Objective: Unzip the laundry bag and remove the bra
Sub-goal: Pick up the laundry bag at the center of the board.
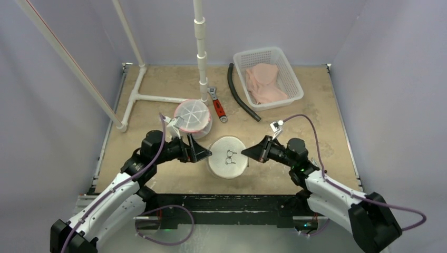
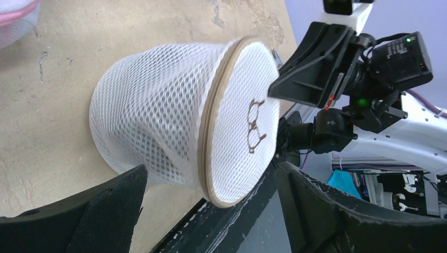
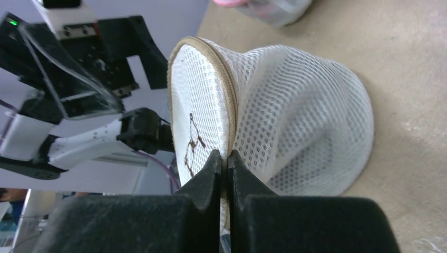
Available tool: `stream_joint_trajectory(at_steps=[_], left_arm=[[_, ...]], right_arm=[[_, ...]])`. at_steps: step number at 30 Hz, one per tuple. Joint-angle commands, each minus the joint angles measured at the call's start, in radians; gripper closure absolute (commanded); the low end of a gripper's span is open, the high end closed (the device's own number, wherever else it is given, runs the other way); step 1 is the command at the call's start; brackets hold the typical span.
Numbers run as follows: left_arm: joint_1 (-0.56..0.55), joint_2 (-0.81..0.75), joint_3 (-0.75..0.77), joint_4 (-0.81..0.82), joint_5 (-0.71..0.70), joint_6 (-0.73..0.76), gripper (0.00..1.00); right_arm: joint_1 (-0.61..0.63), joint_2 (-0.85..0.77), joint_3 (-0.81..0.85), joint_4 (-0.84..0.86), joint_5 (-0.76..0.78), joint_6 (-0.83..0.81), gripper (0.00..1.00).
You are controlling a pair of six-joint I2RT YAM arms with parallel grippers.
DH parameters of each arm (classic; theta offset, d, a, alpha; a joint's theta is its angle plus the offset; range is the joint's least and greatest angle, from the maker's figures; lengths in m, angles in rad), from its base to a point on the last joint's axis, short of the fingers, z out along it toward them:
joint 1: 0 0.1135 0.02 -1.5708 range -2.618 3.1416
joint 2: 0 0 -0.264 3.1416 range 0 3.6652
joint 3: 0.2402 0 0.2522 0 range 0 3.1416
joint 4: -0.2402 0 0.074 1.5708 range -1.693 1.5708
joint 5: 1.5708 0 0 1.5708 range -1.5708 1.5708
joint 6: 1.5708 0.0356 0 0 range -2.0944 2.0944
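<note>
the bag [image 1: 227, 157] sits at centre frame: light, soft mesh with a stiffer zip rim [image 3: 229, 105]. right gripper [image 3: 227, 158] is pinched tight on that rim. left gripper [image 1: 204, 151] gapes beside the bag, holding nothing. the mesh will likely crumple, so the rim is the better hold.

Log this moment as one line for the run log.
left gripper: open, beside laundry bag | right gripper: shut on zipper rim | zipper: looks closed

I record the laundry bag [image 1: 227, 157] as white honeycomb mesh, tan zip rim, brown line motif on its lid. Behind it: pink-trimmed mesh bag [image 1: 192, 117], red-handled wrench [image 1: 217, 108], black hose [image 1: 237, 94], white lattice basket [image 1: 267, 51].
</note>
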State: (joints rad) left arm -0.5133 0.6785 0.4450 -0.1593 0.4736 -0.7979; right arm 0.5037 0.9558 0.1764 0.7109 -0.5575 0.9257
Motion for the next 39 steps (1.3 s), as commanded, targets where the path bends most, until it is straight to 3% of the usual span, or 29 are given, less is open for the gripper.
stream_joint_trajectory(at_steps=[1, 11, 22, 28, 39], left_arm=[[-0.054, -0.03, 0.031, 0.073, -0.076, -0.056, 0.11], [-0.214, -0.063, -0.07, 0.32, -0.357, -0.29, 0.12], [-0.544, 0.199, -0.086, 0.542, -0.67, -0.459, 0.15], [-0.574, 0.274, -0.085, 0.614, -0.773, -0.536, 0.2], [-0.574, 0.443, -0.046, 0.698, -0.795, -0.611, 0.33]], right_arm=[[0.003, -0.126, 0.047, -0.058, 0.102, 0.099, 1.0], [0.005, -0.308, 0.04, -0.079, 0.433, 0.36, 1.0], [0.027, -0.339, 0.006, -0.124, 0.531, 0.441, 1.0], [0.029, -0.352, -0.002, -0.137, 0.522, 0.441, 1.0], [0.03, -0.376, -0.029, -0.146, 0.507, 0.443, 1.0]])
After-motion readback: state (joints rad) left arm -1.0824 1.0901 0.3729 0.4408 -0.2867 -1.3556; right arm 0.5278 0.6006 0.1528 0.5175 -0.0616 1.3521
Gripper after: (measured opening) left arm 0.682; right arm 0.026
